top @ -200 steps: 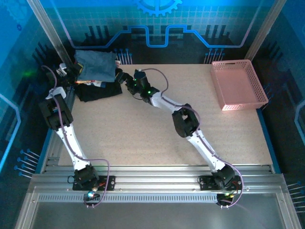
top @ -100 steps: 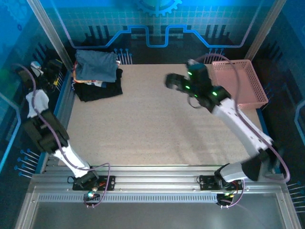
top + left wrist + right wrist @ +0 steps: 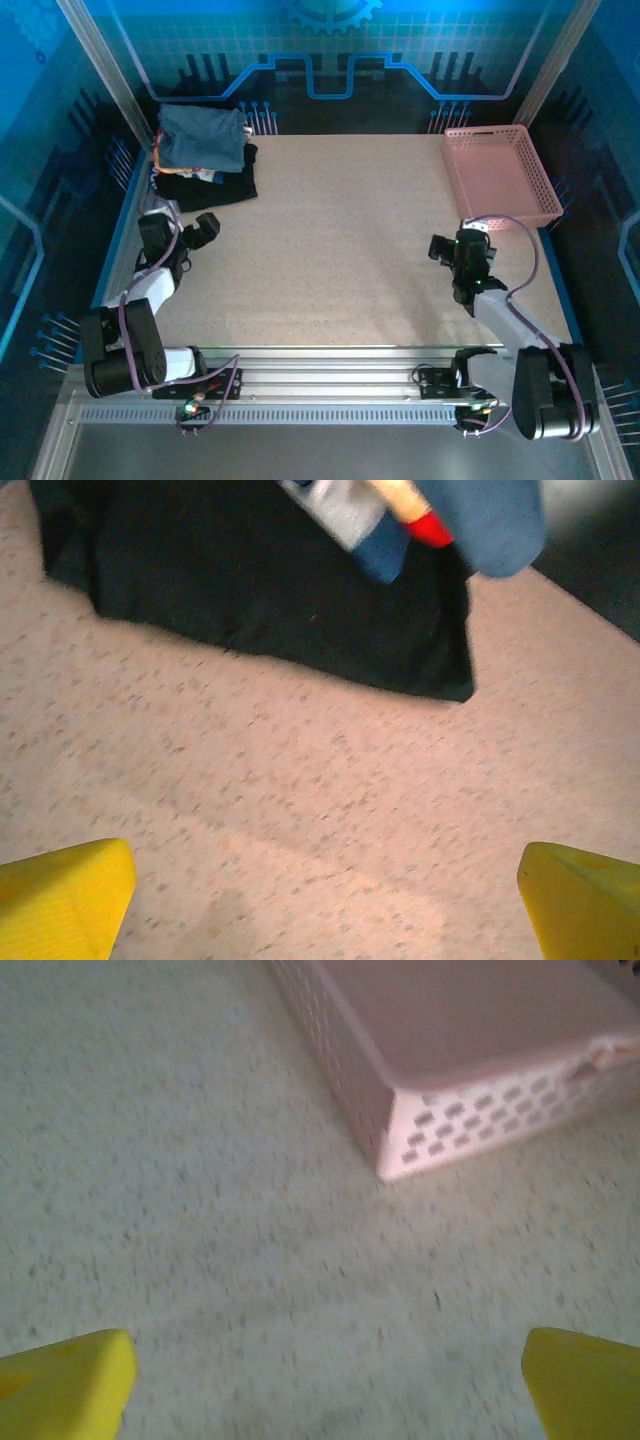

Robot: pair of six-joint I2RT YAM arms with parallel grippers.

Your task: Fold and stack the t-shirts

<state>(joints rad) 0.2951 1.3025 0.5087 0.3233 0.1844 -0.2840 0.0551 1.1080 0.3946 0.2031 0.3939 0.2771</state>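
shirts (image 3: 205,160): stacked at 11 o'clock on the counter (image 3: 340,250), blue shirt (image 3: 203,138) on top, black shirt (image 3: 250,580) at the bottom | left jaws, right jaws: wide, empty, apart from the pile | handling: soft, light, floppy; I'd pinch a folded edge

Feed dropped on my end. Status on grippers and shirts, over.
Left gripper open, empty. Right gripper open, empty. T-shirt stack far left, slate-blue shirt on top. Pink basket far right, clear of it.
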